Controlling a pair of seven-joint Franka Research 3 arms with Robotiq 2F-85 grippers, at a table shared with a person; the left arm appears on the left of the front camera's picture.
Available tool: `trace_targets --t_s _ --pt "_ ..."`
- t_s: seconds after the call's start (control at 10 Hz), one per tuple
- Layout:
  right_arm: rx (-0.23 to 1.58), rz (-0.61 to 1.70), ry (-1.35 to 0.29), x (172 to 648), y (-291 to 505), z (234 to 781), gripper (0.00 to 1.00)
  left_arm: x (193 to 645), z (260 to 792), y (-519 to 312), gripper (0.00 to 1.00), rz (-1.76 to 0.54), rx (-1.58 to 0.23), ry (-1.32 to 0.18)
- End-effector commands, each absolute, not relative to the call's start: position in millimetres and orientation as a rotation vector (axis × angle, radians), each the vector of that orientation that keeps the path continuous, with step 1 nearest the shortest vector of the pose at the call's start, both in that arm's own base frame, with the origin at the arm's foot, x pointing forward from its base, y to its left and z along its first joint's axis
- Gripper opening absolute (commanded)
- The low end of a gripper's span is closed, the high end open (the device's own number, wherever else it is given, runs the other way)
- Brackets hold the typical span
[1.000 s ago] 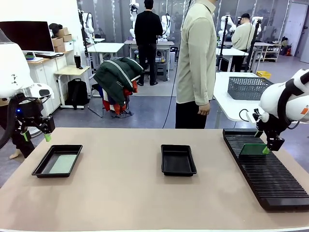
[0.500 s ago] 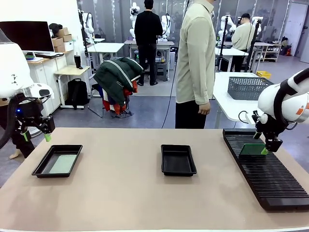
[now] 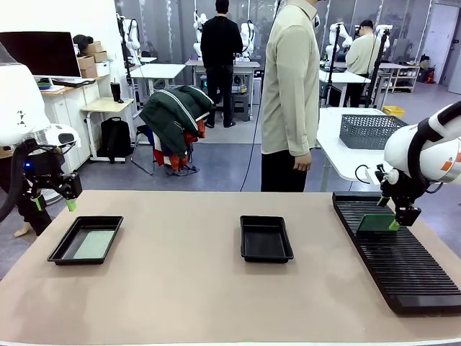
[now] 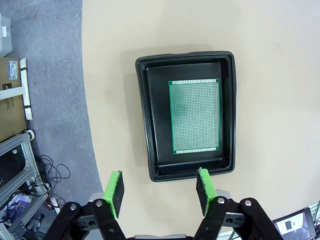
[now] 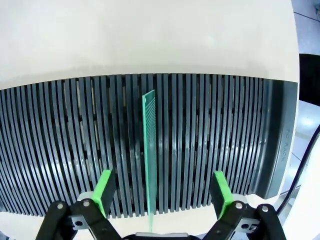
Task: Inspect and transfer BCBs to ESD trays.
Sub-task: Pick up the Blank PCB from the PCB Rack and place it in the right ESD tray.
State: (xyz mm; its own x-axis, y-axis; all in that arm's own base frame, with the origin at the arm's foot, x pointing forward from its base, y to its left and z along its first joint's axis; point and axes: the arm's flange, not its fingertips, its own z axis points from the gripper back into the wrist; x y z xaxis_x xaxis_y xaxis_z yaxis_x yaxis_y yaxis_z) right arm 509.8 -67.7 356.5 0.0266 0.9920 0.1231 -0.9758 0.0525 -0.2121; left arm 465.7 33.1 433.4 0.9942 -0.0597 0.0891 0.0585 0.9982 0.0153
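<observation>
We are hovering our left gripper [image 4: 158, 187], jaws released, over the left tray [image 4: 141, 115] where 1 board [image 4: 194, 116] is lying flat, while our right gripper [image 5: 161, 187], also released, is straddling a 2nd board [image 5: 150, 145] standing in the right rack [image 5: 225, 125].

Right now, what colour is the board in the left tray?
Board: green, fine dot grid; left wrist view.

You're in a lab: white worktops [image 3: 157, 70], a monitor [image 3: 39, 52], cardboard boxes [image 3: 92, 58], people [image 3: 220, 43] standing at benches.
</observation>
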Motion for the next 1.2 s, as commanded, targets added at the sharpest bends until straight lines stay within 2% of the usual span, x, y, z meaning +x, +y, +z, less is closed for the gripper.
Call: trace_targets --t_s 0.0,1.1 --pt "-0.073 1.511 -0.235 511.7 -65.2 359.2 1.00 465.1 432.1 34.0 0.78 -0.066 0.010 -0.093" --pt "-0.045 1.522 -0.161 509.8 -59.4 361.5 0.84 465.1 432.1 34.0 0.78 -0.066 0.010 -0.093"
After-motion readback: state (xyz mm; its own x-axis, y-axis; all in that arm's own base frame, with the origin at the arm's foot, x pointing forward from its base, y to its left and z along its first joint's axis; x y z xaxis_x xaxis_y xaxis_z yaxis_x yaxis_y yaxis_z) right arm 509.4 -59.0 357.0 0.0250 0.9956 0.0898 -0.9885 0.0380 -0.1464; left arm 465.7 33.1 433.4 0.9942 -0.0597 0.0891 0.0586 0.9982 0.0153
